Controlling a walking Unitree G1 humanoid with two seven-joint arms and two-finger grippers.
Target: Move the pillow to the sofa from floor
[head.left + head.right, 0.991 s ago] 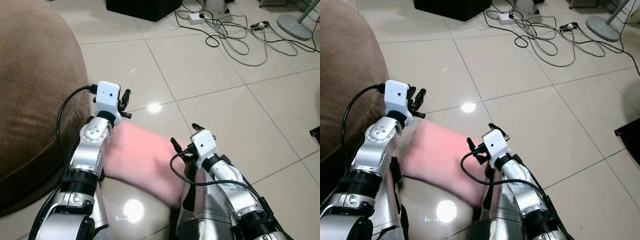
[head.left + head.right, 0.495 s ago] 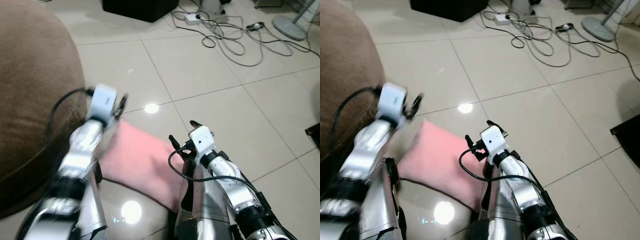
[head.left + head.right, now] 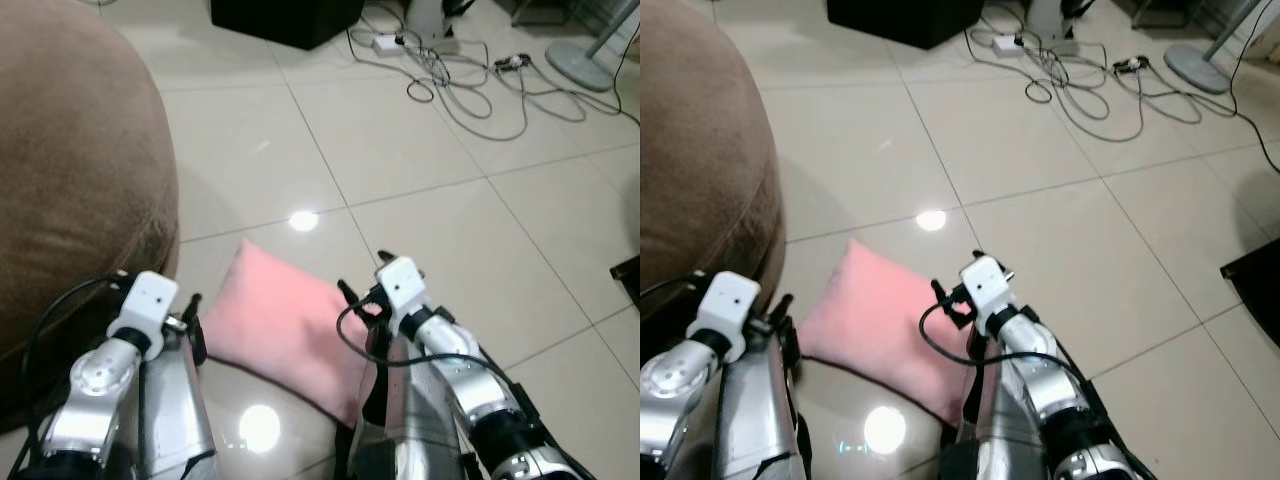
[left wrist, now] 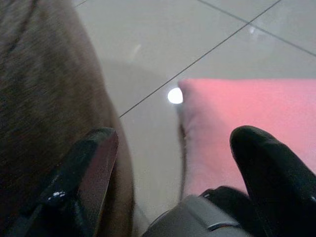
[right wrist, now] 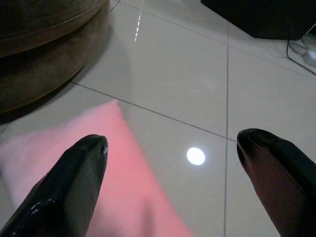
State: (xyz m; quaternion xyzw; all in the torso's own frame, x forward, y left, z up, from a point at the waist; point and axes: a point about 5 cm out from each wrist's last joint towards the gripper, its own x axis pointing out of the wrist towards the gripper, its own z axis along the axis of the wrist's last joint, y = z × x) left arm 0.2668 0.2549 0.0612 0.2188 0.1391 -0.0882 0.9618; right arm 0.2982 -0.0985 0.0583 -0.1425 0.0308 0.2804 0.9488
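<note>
Approach step imo: pillow (image 3: 285, 325) on floor (image 3: 420, 190) by sofa (image 3: 70, 170). Left tool (image 4: 173, 163) & right tool (image 5: 173, 163) wide open, empty. Next: lower, pinch both sides.

The pink pillow (image 3: 285, 325) lies on open tile, with bare floor (image 3: 400, 150) beyond it. The brown sofa (image 3: 70, 180) bulges close on its left side, leaving a narrow gap. Tangled cables (image 3: 470, 85) and a black box (image 3: 285, 18) sit well apart, farther back.
</note>
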